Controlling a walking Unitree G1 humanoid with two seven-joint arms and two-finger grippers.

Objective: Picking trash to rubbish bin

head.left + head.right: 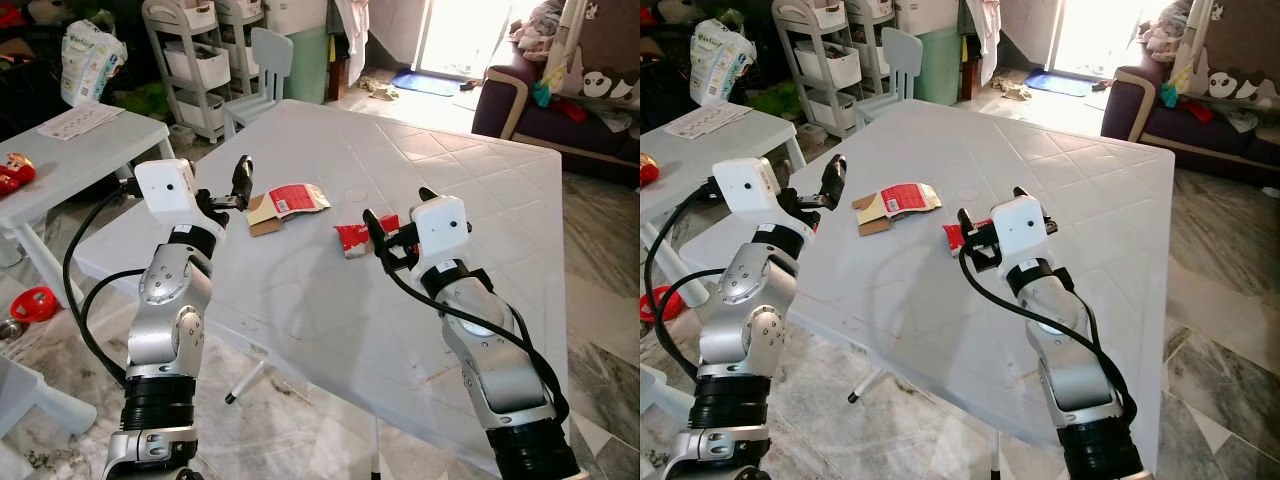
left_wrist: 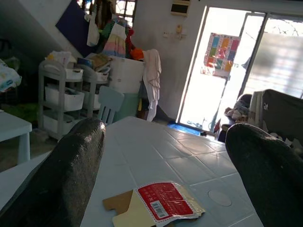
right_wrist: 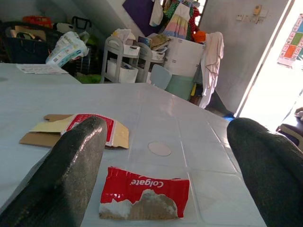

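On the white table (image 1: 470,170) lies a torn red Colgate wrapper (image 1: 353,239), just ahead of my right gripper (image 1: 395,212). That gripper is open and well above the table, and the wrapper (image 3: 144,194) sits between its fingers (image 3: 75,161) but further out, untouched. A flattened cardboard packet with a red label (image 1: 288,203) lies left of the wrapper. My left gripper (image 1: 235,190) is open and hovers just left of the packet (image 2: 156,208), holding nothing.
A pale green bin (image 1: 305,65) stands beyond the table's far corner, beside a small light-blue chair (image 1: 262,65) and a grey shelf cart (image 1: 190,60). A smaller white table (image 1: 70,160) is on the left and a dark sofa (image 1: 560,110) at the back right.
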